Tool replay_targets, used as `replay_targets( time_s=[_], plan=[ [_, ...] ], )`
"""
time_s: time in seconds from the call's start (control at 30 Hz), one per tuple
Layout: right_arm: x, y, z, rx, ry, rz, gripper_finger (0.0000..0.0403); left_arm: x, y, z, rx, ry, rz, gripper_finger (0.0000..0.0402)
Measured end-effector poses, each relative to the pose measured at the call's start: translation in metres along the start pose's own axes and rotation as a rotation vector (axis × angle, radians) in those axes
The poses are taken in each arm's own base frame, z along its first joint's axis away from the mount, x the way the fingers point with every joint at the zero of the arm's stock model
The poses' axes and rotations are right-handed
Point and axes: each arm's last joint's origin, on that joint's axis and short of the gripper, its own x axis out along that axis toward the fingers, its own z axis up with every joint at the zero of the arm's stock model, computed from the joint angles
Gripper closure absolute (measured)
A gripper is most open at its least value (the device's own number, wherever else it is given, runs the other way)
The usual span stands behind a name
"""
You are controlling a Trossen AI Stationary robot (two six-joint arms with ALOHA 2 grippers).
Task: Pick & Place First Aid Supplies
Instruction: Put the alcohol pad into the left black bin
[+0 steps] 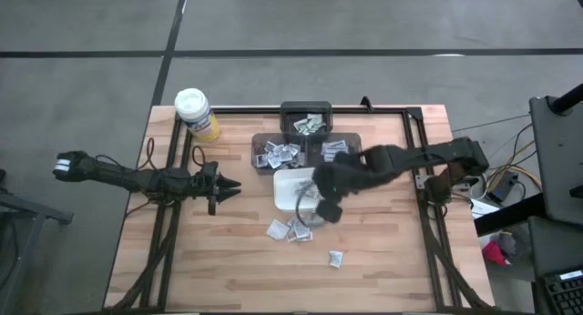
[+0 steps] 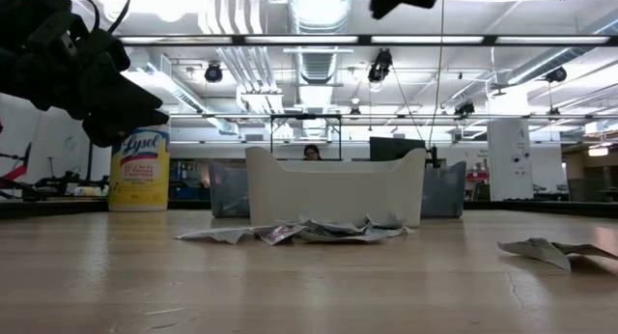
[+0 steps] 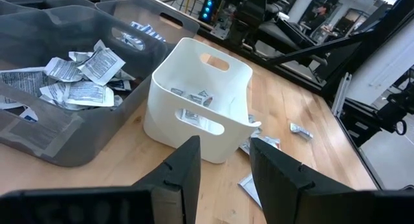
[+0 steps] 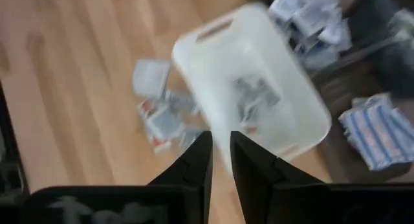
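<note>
From above I see a grey concrete floor and, in the middle, the light wooden tabletop [image 1: 228, 260] with a black frame. The small flat white and grey first aid packets [image 1: 293, 229] lie in a loose heap just in front of the white rectangular plastic dish [image 1: 290, 189], and one single packet [image 1: 335, 258] lies apart, nearer the front edge. The right end effector [image 1: 326, 208] hangs over the front right corner of the dish, so the heap is just beside it, on the front side; this arm is clearly the nearer one. The left end effector [image 1: 228, 189] waits well apart on the left, pointing toward the dish.

In the level view, the heap lies flat on the wood in front of the dish, and the yellow canister with white lid [image 2: 139, 170] stands behind on the left.

The left wrist view shows some packets already inside the dish, and the left fingers [image 3: 184, 175] spread with nothing between.

The right wrist view is blurred; its fingers [image 4: 194, 162] stand close together, a narrow gap between. I cannot tell if they pinch a packet.
</note>
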Motion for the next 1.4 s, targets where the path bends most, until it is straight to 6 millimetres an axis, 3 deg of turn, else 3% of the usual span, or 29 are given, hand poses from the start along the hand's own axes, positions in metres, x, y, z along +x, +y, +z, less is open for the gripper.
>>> replay_targets(
  time_s=[0.37, 0.6, 0.77, 1.0, 1.23, 1.4],
  plan=[
    [0.02, 0.056, -0.087, -0.182, 0.211, -0.024, 0.0351, 0.0, 0.0, 0.0, 0.0, 0.001, 0.0, 0.0275],
    [0.031, 0.069, -0.127, -0.148, 0.274, -0.067, 0.0351, 0.0, 0.0, 0.0, 0.0, 0.0, 0.0, 0.0275],
    [0.042, 0.082, -0.141, -0.189, 0.313, 0.037, 0.0351, 0.0, 0.0, 0.0, 0.0, 0.001, 0.0, 0.0275],
    [0.056, 0.104, -0.151, -0.303, 0.224, 0.228, 0.0351, 0.0, 0.0, 0.0, 0.0, 0.001, 0.0, 0.0275],
    [0.056, 0.106, -0.153, -0.31, 0.221, 0.238, 0.0349, 0.0, 0.0, 0.0, 0.0, 0.001, 0.001, 0.0275],
    [0.056, 0.107, -0.152, -0.319, 0.208, 0.252, 0.0326, 0.0, 0.0, 0.0, 0.0, 0.002, 0.001, 0.0275]
  ],
)
